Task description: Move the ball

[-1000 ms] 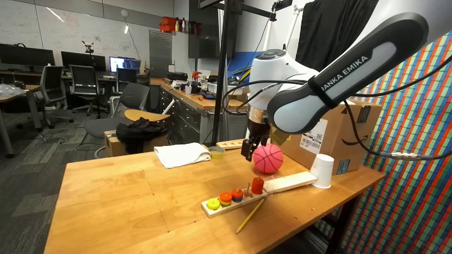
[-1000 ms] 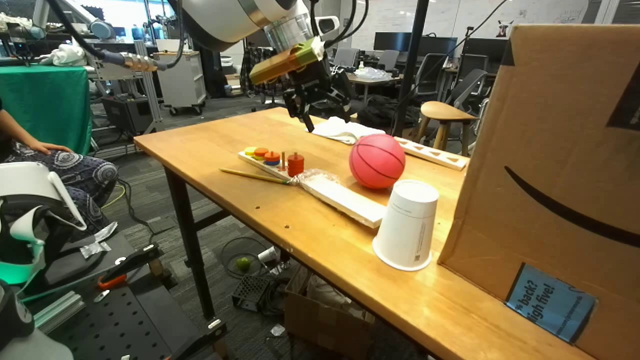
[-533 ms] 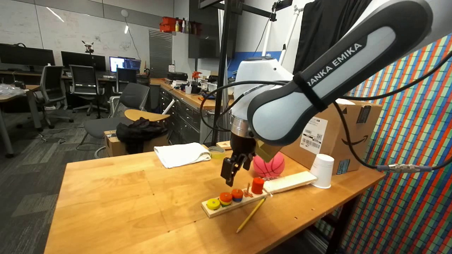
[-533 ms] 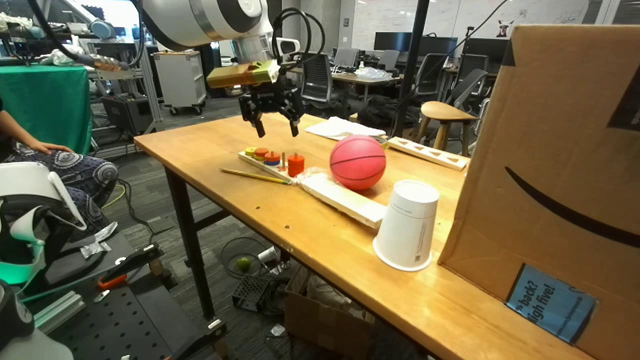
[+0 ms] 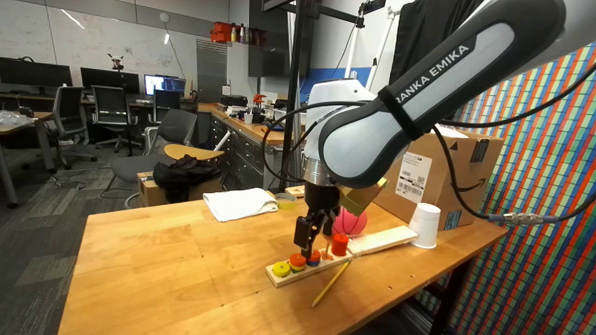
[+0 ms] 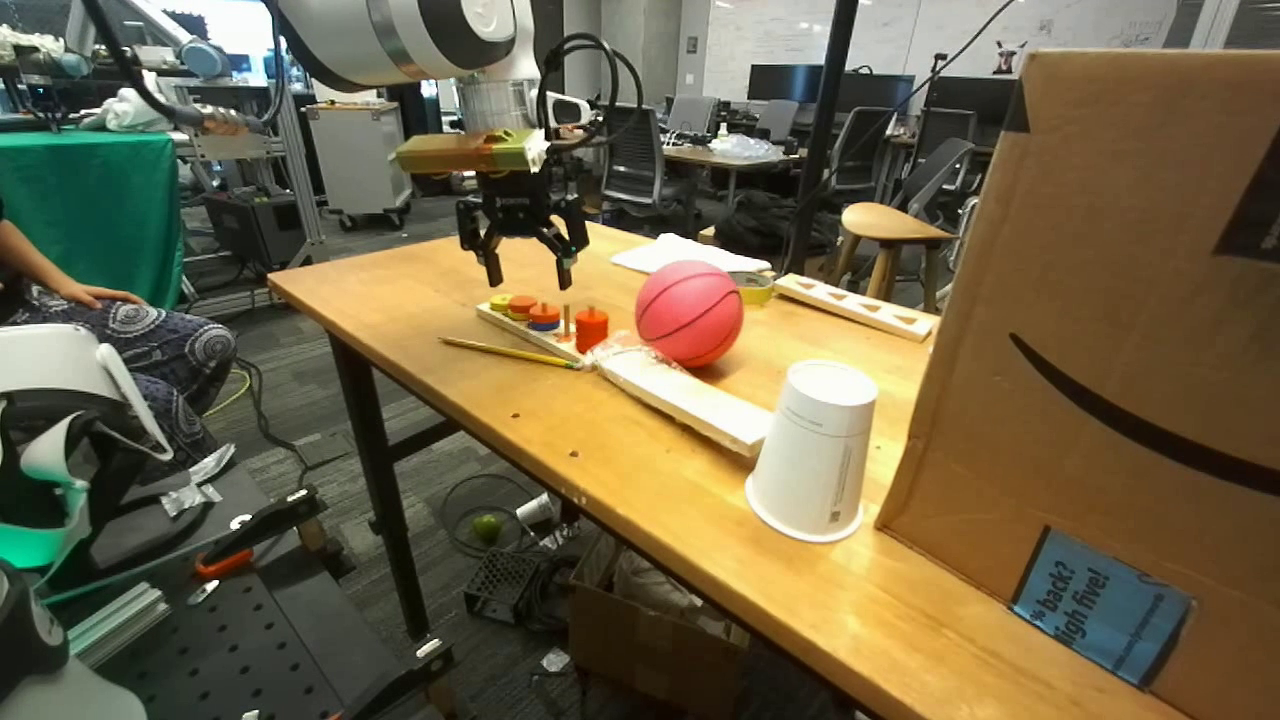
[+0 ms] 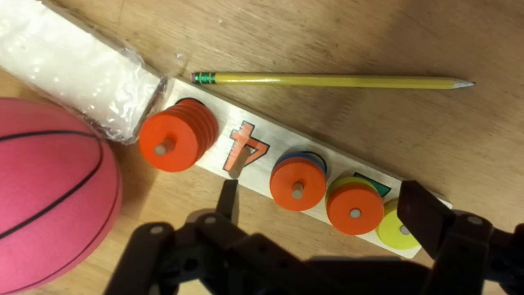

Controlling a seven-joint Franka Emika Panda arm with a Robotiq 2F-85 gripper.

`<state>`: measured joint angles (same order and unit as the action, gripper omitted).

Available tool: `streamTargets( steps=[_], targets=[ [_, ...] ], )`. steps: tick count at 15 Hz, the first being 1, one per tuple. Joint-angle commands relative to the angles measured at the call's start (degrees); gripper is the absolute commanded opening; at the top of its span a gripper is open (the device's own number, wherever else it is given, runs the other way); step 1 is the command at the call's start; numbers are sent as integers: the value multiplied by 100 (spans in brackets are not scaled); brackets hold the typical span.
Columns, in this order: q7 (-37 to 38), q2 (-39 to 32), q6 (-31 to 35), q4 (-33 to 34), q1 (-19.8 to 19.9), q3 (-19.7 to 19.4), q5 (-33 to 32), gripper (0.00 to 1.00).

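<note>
A pink ball with black basketball lines rests on the wooden table beside a plastic-wrapped white board. In an exterior view the ball is partly hidden behind my wrist. In the wrist view the ball fills the left edge, outside the jaws. My gripper is open and empty, pointing down above the wooden peg toy. In the wrist view my gripper has its jaws wide apart, with the toy's rings showing between and beyond them. The gripper is apart from the ball.
The peg toy holds stacked rings. A yellow pencil lies beside it. The wrapped board, an upside-down white cup and a big cardboard box stand nearby. A white cloth and a tape roll lie behind.
My gripper has moved away from near the ball to over the peg toy, lower and more upright. The ball has rolled the same way, towards the peg toy.
</note>
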<state>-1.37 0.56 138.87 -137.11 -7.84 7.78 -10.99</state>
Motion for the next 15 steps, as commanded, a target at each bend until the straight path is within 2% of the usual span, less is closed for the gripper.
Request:
streamTargets(
  steps=[1,7,13,15],
  targets=[
    [-389,35,137,146,10,-12,248,100],
    [-593,-126,59,297,125,-135,516,100],
    [-1148,-463,57,473,133,-94,1370,100],
    [-1210,-588,26,595,187,-137,1313,100]
  ],
)
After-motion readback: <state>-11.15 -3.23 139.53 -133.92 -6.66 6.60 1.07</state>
